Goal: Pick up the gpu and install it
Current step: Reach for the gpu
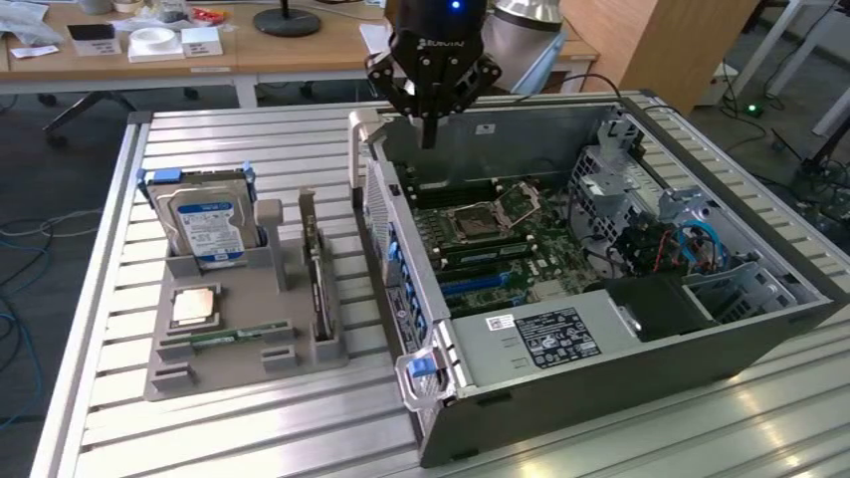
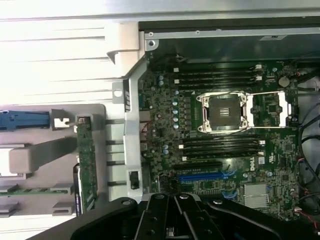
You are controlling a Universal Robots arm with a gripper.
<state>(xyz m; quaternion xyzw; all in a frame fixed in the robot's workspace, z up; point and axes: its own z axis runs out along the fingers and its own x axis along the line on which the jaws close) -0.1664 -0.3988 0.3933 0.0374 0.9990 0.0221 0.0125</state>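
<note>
The gpu point(image 1: 317, 284) is a thin dark card standing on edge in a slot of the grey holder point(image 1: 219, 378), at the exterior view's left of the open computer case point(image 1: 558, 368). In the wrist view the gpu point(image 2: 86, 165) shows as a narrow green edge in the holder point(image 2: 35, 155). My gripper point(image 1: 428, 137) hangs over the far corner of the case, above the motherboard point(image 1: 485, 234) and well away from the gpu. Its black fingers point(image 2: 167, 212) are shut together with nothing between them.
A silver hard drive with a blue label point(image 1: 206, 224), a processor chip point(image 1: 195, 304) and a green RAM stick point(image 1: 239, 334) share the holder. Inside the case lie the empty processor socket point(image 2: 225, 112), a blue expansion slot point(image 2: 200, 176), a power supply point(image 1: 558, 334) and cables point(image 1: 684, 249).
</note>
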